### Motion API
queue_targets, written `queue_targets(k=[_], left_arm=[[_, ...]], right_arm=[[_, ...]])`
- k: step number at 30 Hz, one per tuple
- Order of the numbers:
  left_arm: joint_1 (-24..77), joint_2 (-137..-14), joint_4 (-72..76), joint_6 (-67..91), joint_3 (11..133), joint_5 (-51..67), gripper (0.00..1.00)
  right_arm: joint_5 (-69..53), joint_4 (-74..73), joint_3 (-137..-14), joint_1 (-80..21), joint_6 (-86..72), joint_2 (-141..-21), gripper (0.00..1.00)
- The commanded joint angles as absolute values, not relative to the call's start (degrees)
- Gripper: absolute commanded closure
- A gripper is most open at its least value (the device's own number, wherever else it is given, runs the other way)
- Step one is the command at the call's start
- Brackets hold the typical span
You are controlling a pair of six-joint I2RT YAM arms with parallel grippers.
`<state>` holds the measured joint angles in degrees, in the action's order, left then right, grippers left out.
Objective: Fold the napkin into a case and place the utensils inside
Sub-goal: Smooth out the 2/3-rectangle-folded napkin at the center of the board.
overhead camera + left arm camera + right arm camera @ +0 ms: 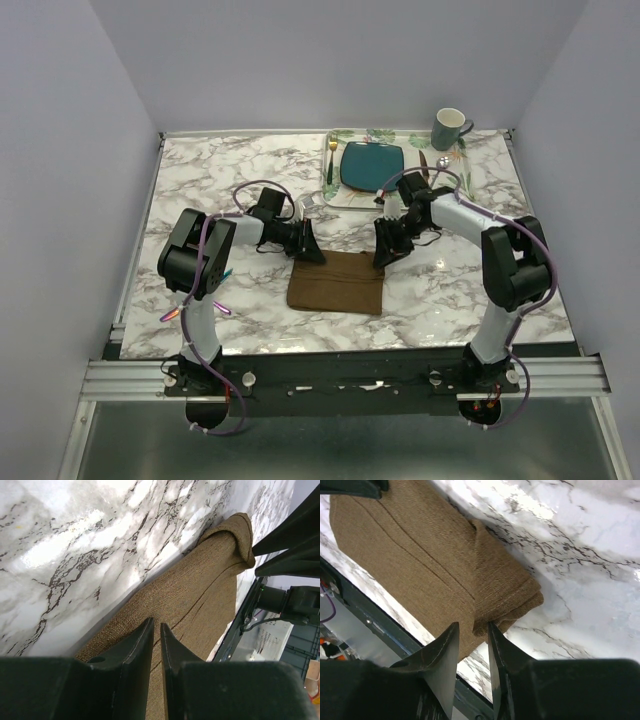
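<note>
The brown napkin (335, 283) lies folded into a flat rectangle at the middle of the marble table. My left gripper (308, 245) is at its far left corner. In the left wrist view its jaws (156, 625) are nearly closed over the cloth (200, 580), and cloth shows in the thin slit. My right gripper (384, 247) is at the far right corner. Its jaws (472, 626) stand a little apart around the thick folded corner (510, 600). Iridescent utensils (172, 314) poke out beside the left arm, mostly hidden.
A leaf-printed placemat (345, 195) at the back holds a teal plate (372, 166), a gold fork (332, 160) and a dark knife (424, 165). A grey-green mug (449, 128) stands at the back right. The table's front rail (340, 375) runs near the napkin.
</note>
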<state>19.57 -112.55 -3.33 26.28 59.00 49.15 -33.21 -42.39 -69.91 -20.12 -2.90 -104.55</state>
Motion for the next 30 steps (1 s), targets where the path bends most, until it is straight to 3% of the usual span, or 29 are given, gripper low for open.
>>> queue_targets(k=[1,5,10,13,19,24,28,30], left_arm=[[19.3,-114.8,-4.3,25.1,57.3,45.3,0.75],[19.3,-114.8,-4.3,25.3,57.3,45.4,0.75],[19.3,-115.0,-4.1,25.4,57.6,45.3,0.75],[19.2,-115.0,-4.0,25.6,57.5,45.3,0.75],[19.2,-115.0,-4.0,25.8,57.3,45.4,0.75],[19.2,-114.9,-3.9,25.8,57.1,45.3,0.75],[19.2,-115.0,-3.9,25.9,57.3,45.2,0.75],[19.3,-115.3,-3.9,26.1,57.4,45.2,0.75]], right_arm=[[-30.1,-41.8,-68.5,-19.1,-6.3,-105.6,0.61],[-29.9,-41.9,-68.4,-18.1,-8.1,-105.4,0.60],[-32.8,-41.1,-69.1,-17.8,-9.5,-105.3,0.69],[-34.8,-41.1,-69.6,-17.7,-10.6,-105.6,0.69],[-36.4,-41.0,-69.3,-17.6,-12.1,-106.1,0.68],[-36.6,-41.0,-69.5,-17.4,-13.2,-106.9,0.56],[-36.6,-40.9,-69.6,-17.1,-13.4,-106.7,0.64],[-36.6,-40.9,-69.7,-17.1,-12.8,-106.6,0.78]])
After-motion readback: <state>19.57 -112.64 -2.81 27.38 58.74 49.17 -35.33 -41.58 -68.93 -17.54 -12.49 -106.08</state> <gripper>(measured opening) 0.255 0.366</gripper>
